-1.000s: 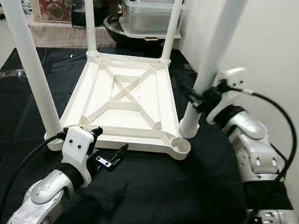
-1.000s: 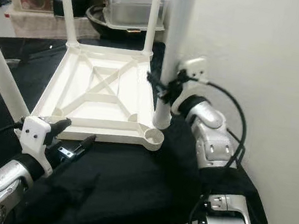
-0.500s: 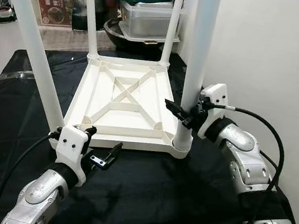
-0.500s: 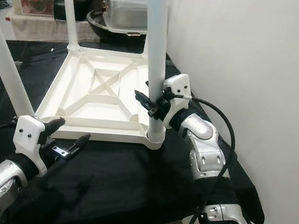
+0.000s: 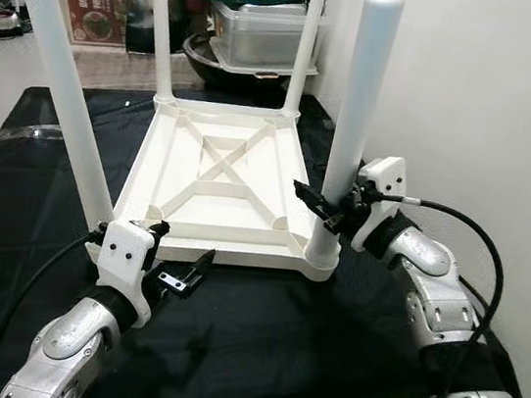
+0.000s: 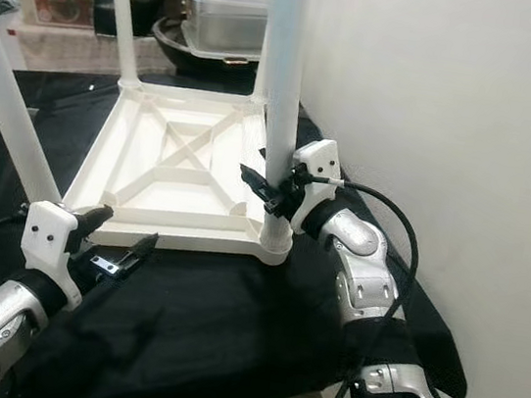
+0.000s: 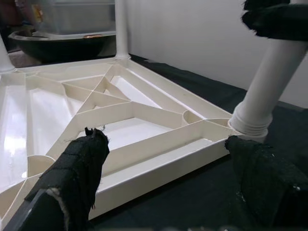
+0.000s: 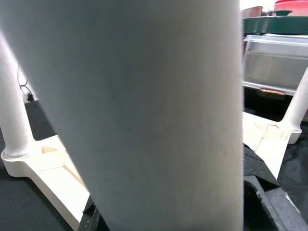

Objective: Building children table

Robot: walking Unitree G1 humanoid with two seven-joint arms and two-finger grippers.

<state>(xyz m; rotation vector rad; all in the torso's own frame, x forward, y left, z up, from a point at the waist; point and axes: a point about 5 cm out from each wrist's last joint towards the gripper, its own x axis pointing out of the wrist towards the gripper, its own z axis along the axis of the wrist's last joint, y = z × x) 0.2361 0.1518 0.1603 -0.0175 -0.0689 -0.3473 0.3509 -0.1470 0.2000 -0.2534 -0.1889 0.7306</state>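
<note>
Table [image 5: 211,178], four legs [image 5: 353,122] up

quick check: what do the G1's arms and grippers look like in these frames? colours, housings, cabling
Both arms are silver metal in rounded, jointed segments. Each wrist carries a white boxy housing with small dark holes. The left gripper and right gripper each have two long black fingers, with rough, foam-like pads in the wrist view. A black cable loops along each arm.

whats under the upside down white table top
The table top lies on a black cloth that spreads out past its edges. Whatever the cloth rests on is covered, so the surface beneath it cannot be seen.
</note>
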